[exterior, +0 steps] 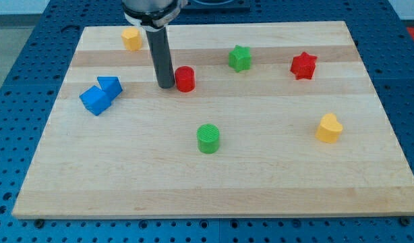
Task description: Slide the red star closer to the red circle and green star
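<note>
Blue perforated metal surrounds the pale wooden board (pixel 261 169) that fills most of the camera view, its grain running in lighter and darker bands from left to right. On my feed the straight dark rod comes down from the view's top, and my tip (pixel 165 86) rests on the wood just to the left of the red circle block (pixel 185 79), so close that I cannot tell whether the two touch. It has no jaws and holds nothing; it is a bare pushing rod. To the right of the red circle, along the same band of board, sits the green star block (pixel 240 58), and further right again, well apart from both, the red star block (pixel 303 65), near the board's right side. A yellow hexagon-like block (pixel 131 38) lies near the top left corner. Two blue blocks lie touching at the left: a blue triangle-like block (pixel 110 86) and a blue cube (pixel 95 100). A green cylinder block (pixel 208 138) stands near the middle, lower down, and a yellow heart-shaped block (pixel 329 128) lies at the lower right
</note>
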Robot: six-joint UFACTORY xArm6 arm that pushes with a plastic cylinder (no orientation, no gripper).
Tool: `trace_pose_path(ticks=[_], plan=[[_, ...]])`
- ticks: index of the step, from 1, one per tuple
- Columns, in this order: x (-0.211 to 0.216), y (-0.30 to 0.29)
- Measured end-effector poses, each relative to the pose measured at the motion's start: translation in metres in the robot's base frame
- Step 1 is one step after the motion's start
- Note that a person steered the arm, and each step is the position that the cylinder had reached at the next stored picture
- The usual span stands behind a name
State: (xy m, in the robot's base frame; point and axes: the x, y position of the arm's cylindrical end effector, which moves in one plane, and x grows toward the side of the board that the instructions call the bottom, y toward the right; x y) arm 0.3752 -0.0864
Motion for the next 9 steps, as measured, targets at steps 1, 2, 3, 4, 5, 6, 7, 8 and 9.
trace_pose_path(ticks=[1,2,3,4,5,6,7,8,9], plan=[[0.000,0.061],[-0.003,0.114],[0.011,0.137],[0.025,0.190],[0.006,0.274],[-0.036,0.311],[-0.057,0.299],[-0.058,0.257],[-0.074,0.283]])
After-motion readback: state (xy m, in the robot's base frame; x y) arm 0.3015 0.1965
